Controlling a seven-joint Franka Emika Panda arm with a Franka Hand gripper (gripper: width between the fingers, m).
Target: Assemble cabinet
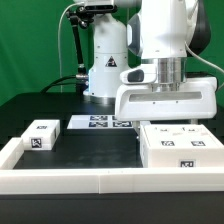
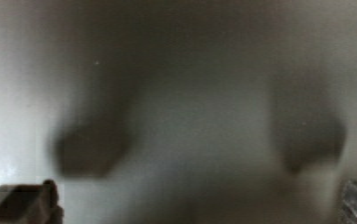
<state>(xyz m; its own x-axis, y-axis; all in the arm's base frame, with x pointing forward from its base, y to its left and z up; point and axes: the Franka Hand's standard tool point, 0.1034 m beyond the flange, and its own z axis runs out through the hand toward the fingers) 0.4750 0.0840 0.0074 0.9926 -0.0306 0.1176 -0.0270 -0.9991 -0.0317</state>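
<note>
The white cabinet body (image 1: 180,146), with marker tags on its top and front, stands at the exterior view's right. My gripper (image 1: 167,122) is lowered right behind it, with the fingers hidden behind the hand and the box. In the wrist view a blurred white surface (image 2: 193,90) with two dark shadows fills the picture. My gripper (image 2: 193,203) shows only as dark fingertips (image 2: 22,205) at the picture's two corners, far apart, with nothing held between them. A smaller white tagged block (image 1: 42,134) lies at the exterior view's left.
The marker board (image 1: 100,122) lies flat on the black table in front of the robot base (image 1: 105,70). A long low white border wall (image 1: 100,182) runs along the front and up the exterior view's left side.
</note>
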